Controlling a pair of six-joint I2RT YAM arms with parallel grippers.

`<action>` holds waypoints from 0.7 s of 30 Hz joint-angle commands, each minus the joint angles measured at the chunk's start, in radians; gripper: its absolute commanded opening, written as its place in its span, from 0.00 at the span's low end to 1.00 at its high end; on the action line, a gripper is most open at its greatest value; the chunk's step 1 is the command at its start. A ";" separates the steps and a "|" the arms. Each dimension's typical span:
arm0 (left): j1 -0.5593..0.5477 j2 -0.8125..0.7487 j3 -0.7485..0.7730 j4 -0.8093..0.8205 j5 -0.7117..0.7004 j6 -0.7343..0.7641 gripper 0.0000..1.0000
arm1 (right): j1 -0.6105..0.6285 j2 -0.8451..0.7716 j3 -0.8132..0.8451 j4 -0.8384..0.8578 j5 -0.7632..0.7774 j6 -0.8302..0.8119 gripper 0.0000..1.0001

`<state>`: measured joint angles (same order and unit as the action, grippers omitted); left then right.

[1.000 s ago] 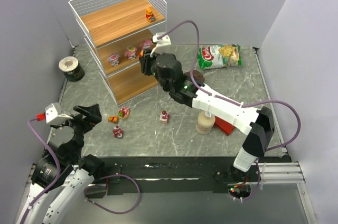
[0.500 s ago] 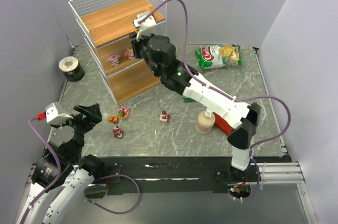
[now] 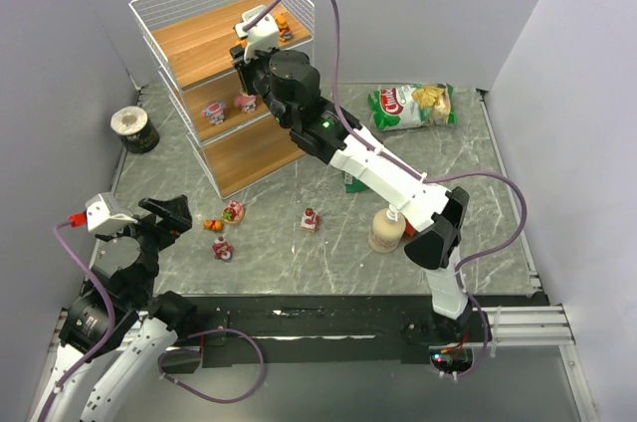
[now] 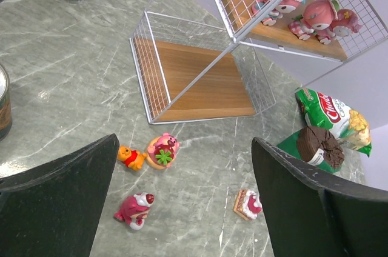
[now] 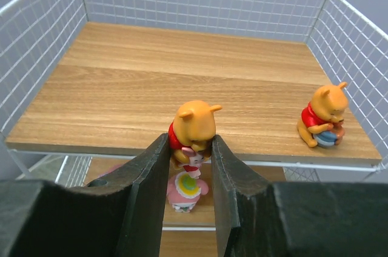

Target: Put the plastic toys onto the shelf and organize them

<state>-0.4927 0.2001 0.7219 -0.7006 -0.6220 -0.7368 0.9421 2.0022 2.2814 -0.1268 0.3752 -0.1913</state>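
Observation:
My right gripper is shut on an orange-yellow bear toy, held just before the front edge of the top tier of the white wire shelf. A second bear stands at that tier's right end. Pink toys stand on the middle tier, one right below my held bear. On the table lie a small bear, a pink strawberry toy, a pink-red toy and a red-and-white cake toy. My left gripper hangs open above them, holding nothing.
A black can stands left of the shelf. A chips bag lies at the back right. A cream bottle and a red box sit under my right arm. A green packet with a brown cake lies nearby.
My right arm has risen from the middle tier's level up and left to the top tier's front edge, the bear still in its grip. The left arm has not moved.

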 commanded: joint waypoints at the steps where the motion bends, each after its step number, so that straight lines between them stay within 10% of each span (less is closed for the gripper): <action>1: -0.001 0.002 -0.004 0.024 0.008 0.017 0.96 | -0.022 0.020 0.072 0.007 -0.016 -0.031 0.00; 21: -0.001 0.005 -0.003 0.023 0.005 0.016 0.96 | -0.039 0.098 0.158 -0.030 -0.024 -0.102 0.11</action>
<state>-0.4927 0.2001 0.7219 -0.7006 -0.6220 -0.7368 0.9112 2.0827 2.3775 -0.1612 0.3500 -0.2554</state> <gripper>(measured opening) 0.967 0.369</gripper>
